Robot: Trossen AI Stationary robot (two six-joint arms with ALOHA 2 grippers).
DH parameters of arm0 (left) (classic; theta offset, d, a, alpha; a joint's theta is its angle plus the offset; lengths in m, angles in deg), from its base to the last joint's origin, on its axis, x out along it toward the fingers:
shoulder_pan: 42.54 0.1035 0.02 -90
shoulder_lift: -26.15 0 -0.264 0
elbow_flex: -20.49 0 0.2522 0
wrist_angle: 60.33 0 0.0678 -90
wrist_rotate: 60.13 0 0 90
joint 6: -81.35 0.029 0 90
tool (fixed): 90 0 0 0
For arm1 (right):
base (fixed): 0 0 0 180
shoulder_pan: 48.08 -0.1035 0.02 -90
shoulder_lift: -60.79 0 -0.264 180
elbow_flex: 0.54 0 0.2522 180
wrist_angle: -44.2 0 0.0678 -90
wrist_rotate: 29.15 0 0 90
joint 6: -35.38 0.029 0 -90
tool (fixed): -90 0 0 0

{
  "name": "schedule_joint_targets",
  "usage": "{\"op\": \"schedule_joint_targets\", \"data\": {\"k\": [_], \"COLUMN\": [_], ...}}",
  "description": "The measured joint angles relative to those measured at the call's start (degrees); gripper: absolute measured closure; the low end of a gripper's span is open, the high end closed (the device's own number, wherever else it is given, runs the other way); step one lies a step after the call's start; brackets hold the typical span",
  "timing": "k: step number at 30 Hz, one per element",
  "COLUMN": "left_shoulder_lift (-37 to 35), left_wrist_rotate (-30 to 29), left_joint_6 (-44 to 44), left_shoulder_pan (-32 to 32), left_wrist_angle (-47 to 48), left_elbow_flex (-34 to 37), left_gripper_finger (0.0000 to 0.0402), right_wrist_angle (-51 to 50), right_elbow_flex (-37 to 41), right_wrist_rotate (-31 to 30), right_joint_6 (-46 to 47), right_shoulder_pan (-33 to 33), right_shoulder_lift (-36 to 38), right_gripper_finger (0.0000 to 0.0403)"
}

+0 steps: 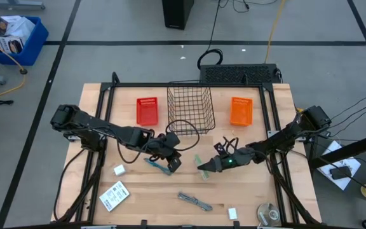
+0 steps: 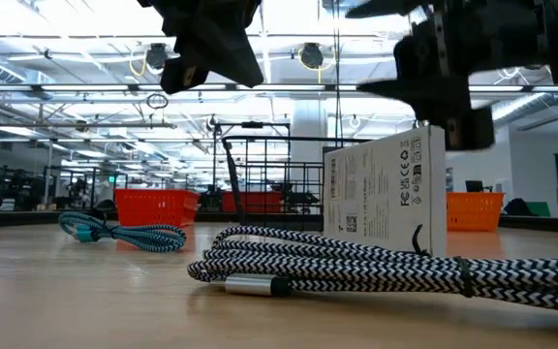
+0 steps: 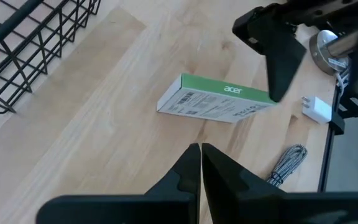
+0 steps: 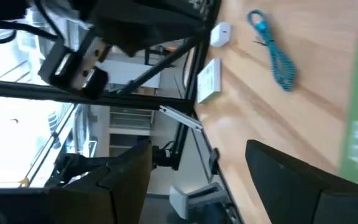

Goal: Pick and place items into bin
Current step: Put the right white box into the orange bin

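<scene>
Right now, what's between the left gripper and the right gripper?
The green-and-white acer box sits on the table between the left gripper and the right gripper, nearer the right one. The left wrist view shows it clearest.

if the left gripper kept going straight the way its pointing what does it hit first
Most likely the green-edged box. In the left wrist view, the left gripper, fingers together, aims at it across bare wood, nothing between. The right gripper hangs just beyond; depth is unclear.
</scene>
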State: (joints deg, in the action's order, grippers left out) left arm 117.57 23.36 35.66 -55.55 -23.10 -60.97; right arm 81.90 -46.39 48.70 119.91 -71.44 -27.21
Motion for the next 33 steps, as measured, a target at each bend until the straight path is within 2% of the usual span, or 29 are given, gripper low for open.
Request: {"op": "schedule_joint_targets", "data": {"k": [4, 10, 12, 16, 23, 26, 33], "left_shoulder_lift": [0.0, 0.0, 0.0, 0.0, -0.3, -1.3, -4.4], "left_wrist_rotate": [-0.1, -0.1, 0.0, 0.0, 0.0, -0.4, -3.6], "left_joint_6": [0.0, -0.3, -0.9, -1.1, -1.8, -1.8, -0.8], "left_shoulder_pan": [0.0, 0.0, 0.0, 0.0, 0.1, 0.4, 1.5], "left_wrist_angle": [0.0, 0.3, 0.6, 1.0, 0.1, -0.4, 0.9], "left_elbow_flex": [0.0, 0.0, 0.0, 0.0, 0.0, 0.0, 0.0], "left_gripper_finger": [0.0382, 0.0382, 0.0382, 0.0382, 0.0382, 0.0382, 0.0382], "right_wrist_angle": [-6.9, -32.0, -37.4, -47.2, -73.7, -76.5, -75.3], "right_elbow_flex": [-5.6, -18.0, -21.1, -25.9, -31.6, -31.9, -31.9], "right_wrist_rotate": [2.7, 13.2, 15.4, 14.9, 13.4, 13.7, 13.7], "right_joint_6": [-2.6, -8.6, -10.5, -12.2, -12.5, -10.8, -10.4], "right_shoulder_pan": [0.1, 2.9, 4.0, 5.6, 7.2, 7.3, 7.3], "right_shoulder_lift": [0.0, 0.6, 1.4, 4.6, 6.4, 6.2, 4.2], "right_gripper_finger": [0.0149, 0.0149, 0.0149, 0.0149, 0.0163, 0.0172, 0.0185]}}
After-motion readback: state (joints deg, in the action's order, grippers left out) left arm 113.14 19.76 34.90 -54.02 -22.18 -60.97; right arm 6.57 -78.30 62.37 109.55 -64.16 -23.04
